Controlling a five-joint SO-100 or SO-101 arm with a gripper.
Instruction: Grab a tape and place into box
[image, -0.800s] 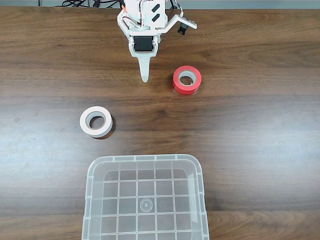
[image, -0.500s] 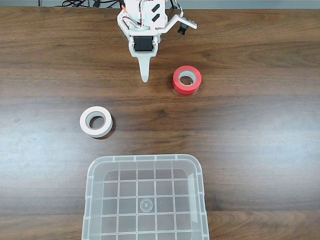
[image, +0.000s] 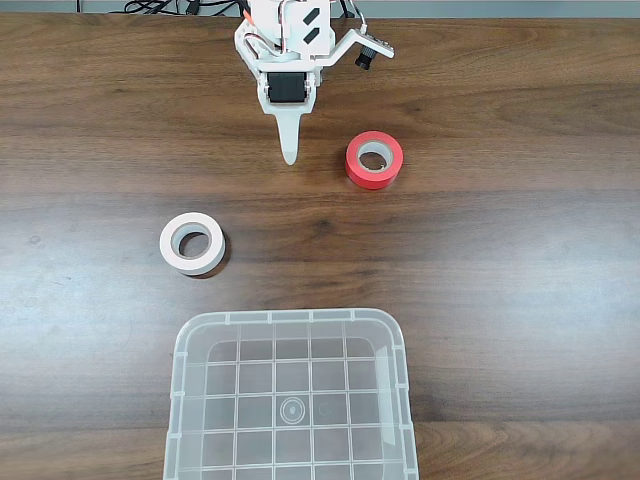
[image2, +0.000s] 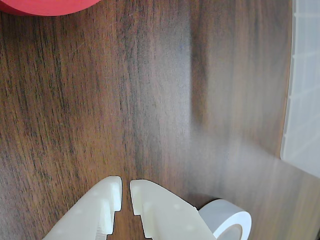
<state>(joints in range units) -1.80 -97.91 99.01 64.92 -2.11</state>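
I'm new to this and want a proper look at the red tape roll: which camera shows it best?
The fixed view: the whole red tape lies flat on the table, ring and core visible. The wrist view catches just a cropped red edge at its top.

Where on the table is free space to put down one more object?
Bare wood lies right of the box, left of the white tape, and between the red tape and the box. It is tighter near the gripper.
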